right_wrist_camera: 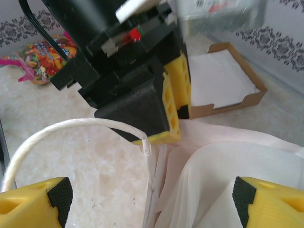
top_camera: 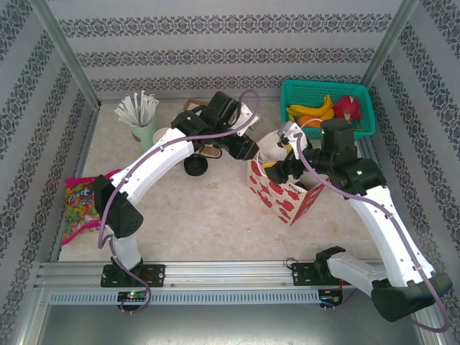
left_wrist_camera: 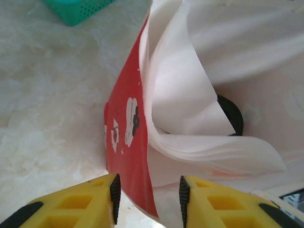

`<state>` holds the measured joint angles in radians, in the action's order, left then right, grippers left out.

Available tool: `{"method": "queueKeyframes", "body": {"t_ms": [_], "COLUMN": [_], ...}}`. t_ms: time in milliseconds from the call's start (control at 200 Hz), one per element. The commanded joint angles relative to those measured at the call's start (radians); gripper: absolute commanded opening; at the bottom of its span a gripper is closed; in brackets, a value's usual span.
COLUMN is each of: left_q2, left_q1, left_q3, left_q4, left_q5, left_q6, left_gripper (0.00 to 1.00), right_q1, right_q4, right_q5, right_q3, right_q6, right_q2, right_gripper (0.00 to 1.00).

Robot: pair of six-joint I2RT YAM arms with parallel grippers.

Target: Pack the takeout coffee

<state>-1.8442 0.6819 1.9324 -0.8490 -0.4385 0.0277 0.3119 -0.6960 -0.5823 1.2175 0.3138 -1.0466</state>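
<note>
On the table (top_camera: 215, 223) a red-and-white paper bag (top_camera: 280, 192) stands open, with tissue paper (left_wrist_camera: 190, 95) billowing inside. The left gripper (left_wrist_camera: 148, 199) straddles the bag's red wall but is not yet pinching it. The right gripper (right_wrist_camera: 152, 197) hangs spread and empty over the mouth. One coffee cup (left_wrist_camera: 232, 116) sits inside the bag, and probably a second cup (top_camera: 195, 165) waits outside it. Pinch the wall squarely and hold the mouth wide.
</note>
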Motion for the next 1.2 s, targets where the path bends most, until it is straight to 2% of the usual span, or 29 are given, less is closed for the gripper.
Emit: {"method": "queueKeyframes", "body": {"t_ms": [0,60,155,220,325,425,550,630,784,929,994,1194], "left_q2": [-0.037,-0.061,-0.116,-0.164,-0.231,-0.28,-0.293,-0.291,-0.273,-0.227,-0.199,-0.087], "left_q1": [0.013,0.013,0.012,0.013,0.013,0.013,0.013,0.013,0.013,0.013,0.015,0.015], "left_q3": [0.057,0.089,0.166,0.235,0.321,0.383,0.41,0.411,0.413,0.368,0.336,0.2], "left_q4": [-0.026,-0.032,-0.053,-0.082,-0.114,-0.137,-0.139,-0.127,-0.138,-0.144,-0.14,-0.103], "left_q5": [0.05,0.057,0.08,0.08,0.026,-0.02,-0.015,0.0,0.037,0.101,0.138,0.35], "left_q6": [-0.009,-0.026,-0.055,-0.075,-0.117,-0.148,-0.156,-0.149,-0.094,-0.019,0.025,0.246], "left_gripper": [0.49,0.52,0.53,0.55,0.6,0.6,0.46,0.37,0.19,0.08,0.0,0.0], "right_q1": [-0.001,0.003,0.006,0.011,0.012,0.012,0.012,0.012,0.0,-0.016,-0.023,-0.069], "right_q4": [0.012,0.006,0.025,0.061,0.086,0.044,-0.002,-0.04,-0.106,-0.067,-0.057,0.027], "right_q5": [0.018,0.029,0.042,0.109,0.257,0.271,0.266,0.259,0.401,0.465,0.514,0.623], "right_q3": [0.003,0.027,0.032,0.007,-0.032,-0.045,-0.083,-0.121,-0.152,-0.145,-0.121,-0.08], "right_q6": [-0.056,-0.11,-0.186,-0.26,-0.421,-0.546,-0.71,-0.749,-0.822,-0.843,-0.838,-0.807], "right_q2": [0.014,0.023,0.057,0.091,0.149,0.187,0.234,0.272,0.344,0.355,0.342,0.298], "right_gripper": [0.9,0.98,0.98,0.98,0.98,0.98,0.98,0.98,0.98,0.98,0.98,0.98]}}
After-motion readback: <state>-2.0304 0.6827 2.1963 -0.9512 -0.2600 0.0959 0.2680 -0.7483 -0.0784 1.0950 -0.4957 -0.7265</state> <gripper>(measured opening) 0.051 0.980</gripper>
